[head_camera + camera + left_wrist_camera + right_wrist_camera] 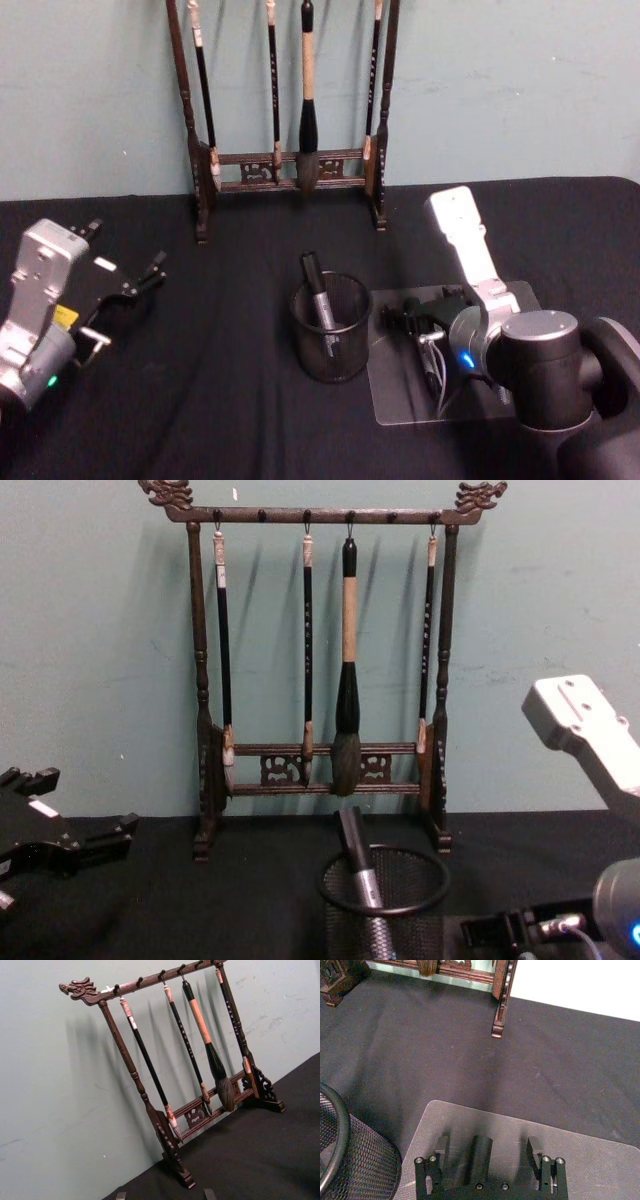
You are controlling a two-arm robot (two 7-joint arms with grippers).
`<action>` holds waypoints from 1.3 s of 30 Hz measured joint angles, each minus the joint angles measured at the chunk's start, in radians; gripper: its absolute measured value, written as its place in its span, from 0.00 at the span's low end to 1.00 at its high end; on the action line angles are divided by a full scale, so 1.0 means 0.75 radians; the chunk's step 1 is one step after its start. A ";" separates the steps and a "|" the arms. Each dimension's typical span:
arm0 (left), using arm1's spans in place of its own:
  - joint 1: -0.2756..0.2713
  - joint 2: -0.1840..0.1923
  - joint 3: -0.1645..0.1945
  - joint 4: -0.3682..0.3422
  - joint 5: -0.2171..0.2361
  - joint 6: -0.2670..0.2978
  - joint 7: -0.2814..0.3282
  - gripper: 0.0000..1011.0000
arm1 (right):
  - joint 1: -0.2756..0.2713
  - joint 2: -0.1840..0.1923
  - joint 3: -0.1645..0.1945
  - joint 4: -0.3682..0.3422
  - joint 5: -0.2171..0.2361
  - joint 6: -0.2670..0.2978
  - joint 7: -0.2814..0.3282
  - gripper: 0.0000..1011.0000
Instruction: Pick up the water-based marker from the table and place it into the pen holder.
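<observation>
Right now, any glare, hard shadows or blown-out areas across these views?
Left wrist view: the brush rack throws soft shadows on the wall. Right wrist view: the wall behind the table is blown out white; the open right gripper shadows the grey mat. Chest view: even light, faint shadows beside the brushes. Head view: no glare on the table.

The table (200,400) was covered in plain black cloth. The pen holder (345,358) was made of black mesh full of tiny holes, with a plain black rim. The marker (321,302) was coloured grey and black. The mat (400,395) was seen as pale grey. The brush rack (320,515) was coloured dark brown, with dragon heads carved at its ends. The wall (500,90) was painted pale blue-green. The right gripper (489,1145) was coloured black.
</observation>
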 joint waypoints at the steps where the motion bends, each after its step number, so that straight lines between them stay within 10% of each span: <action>1: 0.000 0.000 0.000 0.000 0.000 0.000 0.000 0.99 | 0.001 -0.002 0.001 0.004 -0.004 0.001 0.003 0.99; 39: 0.000 0.000 0.000 0.000 0.000 0.000 0.000 0.99 | -0.001 -0.045 0.048 0.032 -0.082 0.014 0.077 0.99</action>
